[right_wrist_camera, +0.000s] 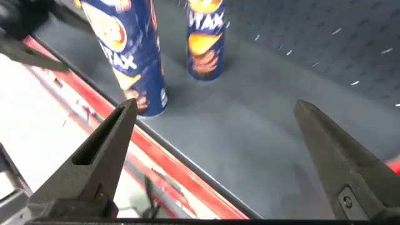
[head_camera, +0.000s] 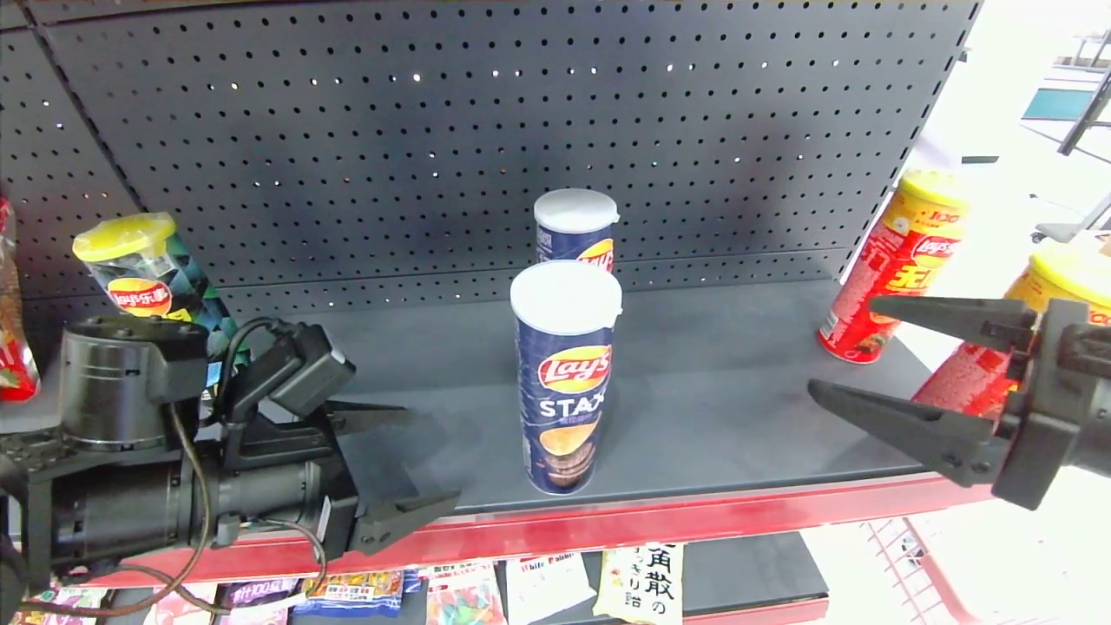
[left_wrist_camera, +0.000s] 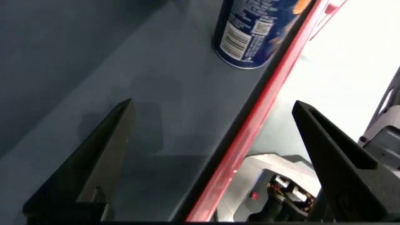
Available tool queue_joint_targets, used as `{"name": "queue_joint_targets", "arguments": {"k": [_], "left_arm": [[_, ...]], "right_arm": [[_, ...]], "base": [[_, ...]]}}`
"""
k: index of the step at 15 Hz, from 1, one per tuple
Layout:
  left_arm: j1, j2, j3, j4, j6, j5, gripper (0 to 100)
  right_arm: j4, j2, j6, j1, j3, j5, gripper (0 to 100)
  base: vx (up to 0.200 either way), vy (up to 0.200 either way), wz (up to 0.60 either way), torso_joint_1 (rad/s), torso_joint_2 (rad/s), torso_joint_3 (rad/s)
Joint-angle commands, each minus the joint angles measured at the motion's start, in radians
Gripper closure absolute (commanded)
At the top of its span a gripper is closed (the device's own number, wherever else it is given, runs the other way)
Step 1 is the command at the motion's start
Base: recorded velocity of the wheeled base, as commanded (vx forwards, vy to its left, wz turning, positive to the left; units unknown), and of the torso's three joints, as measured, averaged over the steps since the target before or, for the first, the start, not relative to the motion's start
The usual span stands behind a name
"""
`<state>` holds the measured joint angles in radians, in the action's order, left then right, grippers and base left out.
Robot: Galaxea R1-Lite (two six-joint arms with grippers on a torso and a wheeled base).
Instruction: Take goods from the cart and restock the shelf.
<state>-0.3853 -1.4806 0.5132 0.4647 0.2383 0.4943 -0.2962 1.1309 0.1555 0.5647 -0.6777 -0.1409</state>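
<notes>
Two blue cans stand upright on the shelf [head_camera: 720,382] in the head view: front can [head_camera: 564,382] by the red lip, back can [head_camera: 575,230] behind it. Left gripper [head_camera: 431,457] and right gripper [head_camera: 842,347] are spread, empty. Left wrist: fingers straddle the lip. Right wrist: fingers wide apart, both cans beyond.

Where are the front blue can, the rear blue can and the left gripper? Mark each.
front blue can [head_camera: 566,382], head view, middle of its label.
rear blue can [head_camera: 575,233], head view, upper body below its lid.
left gripper [head_camera: 434,457], head view, midway between its fingertips.
</notes>
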Motion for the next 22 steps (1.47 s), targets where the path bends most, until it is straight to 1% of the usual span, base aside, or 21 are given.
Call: {"name": "queue_joint_targets", "arguments": {"k": [1,3,5,9,10,14,16,22], "left_arm": [[-0.014,-0.07,0.024,0.0,0.004,-0.002,0],[-0.026,-0.101,0.05,0.0,0.003,-0.005,0],[-0.04,-0.15,0.096,0.0,0.003,-0.01,0],[-0.06,-0.224,0.153,0.0,0.004,-0.011,0],[-0.064,-0.239,0.165,0.0,0.003,-0.02,0],[-0.064,-0.279,0.211,0.0,0.004,-0.028,0],[-0.064,-0.299,0.242,0.0,0.003,-0.043,0],[-0.064,-0.326,0.277,0.0,0.003,-0.045,0]], "right_arm": [[0.002,-0.059,-0.001,-0.023,0.009,0.0,0],[0.003,-0.063,-0.011,-0.042,0.018,0.0,0],[0.003,-0.063,-0.024,-0.055,0.017,0.0,0],[0.002,-0.056,-0.024,-0.066,0.01,0.0,0],[0.002,-0.056,-0.024,-0.066,0.01,0.0,0],[0.002,-0.054,-0.025,-0.066,0.012,0.0,0],[0.002,-0.054,-0.025,-0.068,0.01,0.0,0],[0.0,-0.054,-0.027,-0.068,0.01,0.0,0]], "base": [[0.0,0.0,0.0,0.0,0.0,0.0],[0.0,0.0,0.0,0.0,0.0,0.0],[0.0,0.0,0.0,0.0,0.0,0.0],[0.0,0.0,0.0,0.0,0.0,0.0],[0.0,0.0,0.0,0.0,0.0,0.0],[0.0,0.0,0.0,0.0,0.0,0.0],[0.0,0.0,0.0,0.0,0.0,0.0],[0.0,0.0,0.0,0.0,0.0,0.0]]}}
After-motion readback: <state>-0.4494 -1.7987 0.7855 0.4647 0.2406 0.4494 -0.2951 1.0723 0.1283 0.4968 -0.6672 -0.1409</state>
